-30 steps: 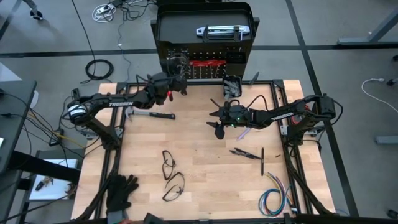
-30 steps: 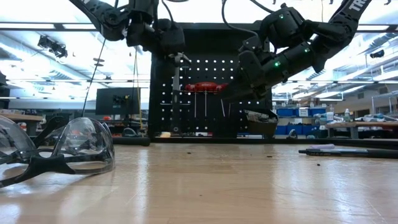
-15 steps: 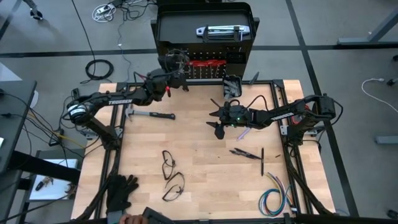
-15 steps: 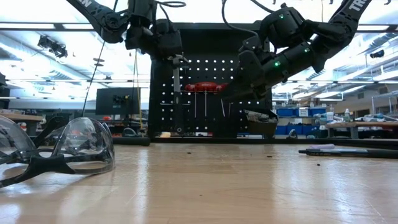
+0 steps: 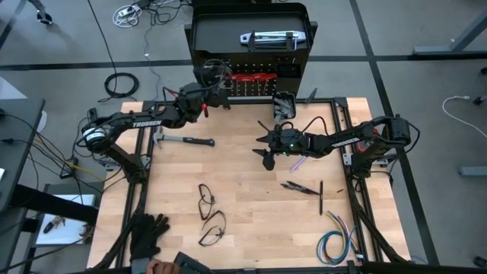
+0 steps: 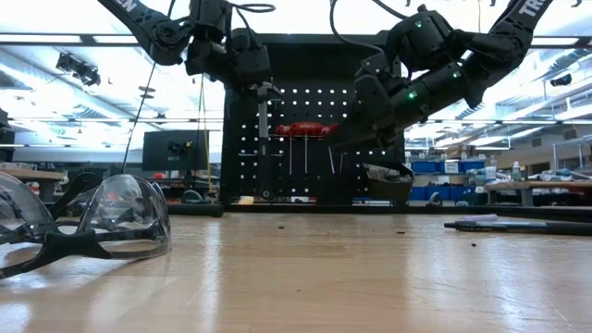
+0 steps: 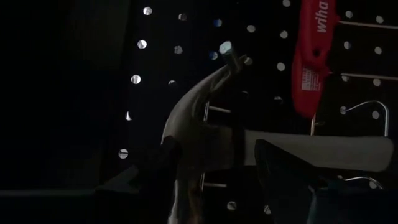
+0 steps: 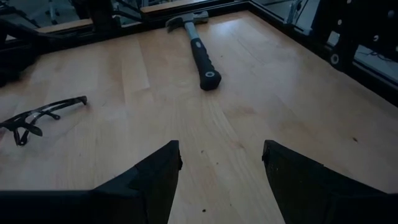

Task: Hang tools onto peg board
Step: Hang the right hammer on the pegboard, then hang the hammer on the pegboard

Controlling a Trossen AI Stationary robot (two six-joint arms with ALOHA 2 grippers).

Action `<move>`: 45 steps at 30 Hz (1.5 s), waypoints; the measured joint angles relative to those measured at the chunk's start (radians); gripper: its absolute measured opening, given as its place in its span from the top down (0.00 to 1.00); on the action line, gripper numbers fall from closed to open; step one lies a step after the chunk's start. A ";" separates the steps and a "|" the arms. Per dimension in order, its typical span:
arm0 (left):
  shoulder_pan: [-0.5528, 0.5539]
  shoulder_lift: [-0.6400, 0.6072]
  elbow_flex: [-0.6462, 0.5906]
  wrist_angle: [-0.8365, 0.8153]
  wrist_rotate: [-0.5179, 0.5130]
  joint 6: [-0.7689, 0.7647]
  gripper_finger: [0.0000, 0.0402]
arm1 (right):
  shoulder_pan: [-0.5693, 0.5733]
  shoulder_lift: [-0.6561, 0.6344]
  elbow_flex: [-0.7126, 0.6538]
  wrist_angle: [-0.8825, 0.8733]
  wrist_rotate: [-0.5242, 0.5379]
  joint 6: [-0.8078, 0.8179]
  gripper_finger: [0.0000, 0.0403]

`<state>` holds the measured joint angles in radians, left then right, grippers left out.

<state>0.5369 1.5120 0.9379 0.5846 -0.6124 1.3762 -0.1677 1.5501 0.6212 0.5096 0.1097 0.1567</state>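
Note:
The peg board (image 6: 305, 139) stands upright at the table's far edge, with red-handled tools (image 6: 305, 129) hanging on it and a small black bin (image 5: 284, 103) at its foot. My left gripper (image 5: 218, 91) is up against the board's left part, shut on a steel hammer (image 6: 263, 139), close to silver hooks (image 7: 211, 109). A second, black-handled hammer (image 5: 185, 141) lies flat on the table. My right gripper (image 8: 221, 168) hovers open over the middle of the table, nothing between its fingers. My left gripper has the hammer's head (image 7: 186, 155) between its two fingers (image 7: 155, 177). The fingers come level from the table's near side, toward the board. The hammer hangs head up, its shaft (image 7: 323, 151) straight down, clear of the table; whether it touches the hooks, I cannot tell.
Two pairs of safety glasses (image 5: 209, 213) lie near the table's middle, black gloves (image 5: 148, 232) at the near left corner, a coloured wire bundle (image 5: 335, 243) at the near right. Thin dark tools (image 5: 304, 189) lie right of centre. A person's hand (image 5: 156, 267) shows at the near edge.
My left gripper has swung a little toward the far edge and the peg board, the hammer going with it and still hanging straight down.

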 joint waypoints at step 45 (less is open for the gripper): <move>-0.270 -0.222 -0.193 -1.422 0.220 -2.118 0.47 | 0.076 0.001 0.245 -0.347 0.015 -0.095 0.49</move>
<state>0.2665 1.2896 0.7446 -0.8375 -0.3921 -0.7414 -0.0913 1.5513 0.8657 0.1623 0.1249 0.0616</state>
